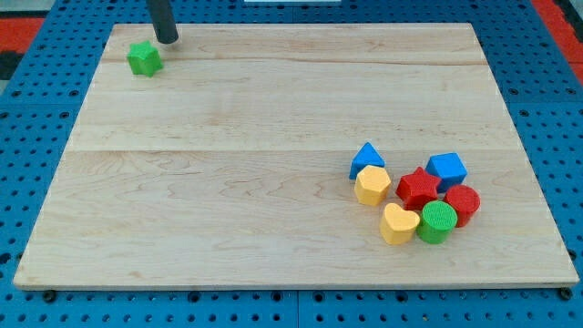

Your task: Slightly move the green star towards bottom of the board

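Green star is the block to shift, though it sits farthest from the view's bottom, so it comes last here. Nearest the view's bottom, at the right, lies a tight cluster on the worktop: a yellow heart touching a green cylinder, then a red cylinder, a red star and a yellow hexagon, with a blue triangle and a blue cube behind them. All of these are well apart from the job. Far up at the view's top left, the green star rests alone near the corner. My tip stands just beside it, up and to the right. There is no hand on this rod, so nothing is apart or clamped. To do this well, I judge the tip should first slide left until it is squarely above the star's middle, then press down the view only briefly, since an off-centre push would spin the star sideways
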Motion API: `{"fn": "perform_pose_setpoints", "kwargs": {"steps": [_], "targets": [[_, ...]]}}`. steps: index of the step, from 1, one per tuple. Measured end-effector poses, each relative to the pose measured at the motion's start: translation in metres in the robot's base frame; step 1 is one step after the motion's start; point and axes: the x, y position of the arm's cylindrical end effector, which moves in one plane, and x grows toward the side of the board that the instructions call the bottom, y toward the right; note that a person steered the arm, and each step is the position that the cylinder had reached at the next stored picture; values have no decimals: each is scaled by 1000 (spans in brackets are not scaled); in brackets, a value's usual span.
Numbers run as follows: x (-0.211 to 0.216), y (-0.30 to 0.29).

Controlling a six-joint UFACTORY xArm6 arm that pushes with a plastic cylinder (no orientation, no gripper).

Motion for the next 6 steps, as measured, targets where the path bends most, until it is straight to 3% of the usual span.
{"fn": "perform_pose_setpoints", "kwargs": {"steps": [1, 3, 4, 5, 6], "targets": [[23, -29], [106, 5], [130, -34], [136, -35], [183, -35]]}}
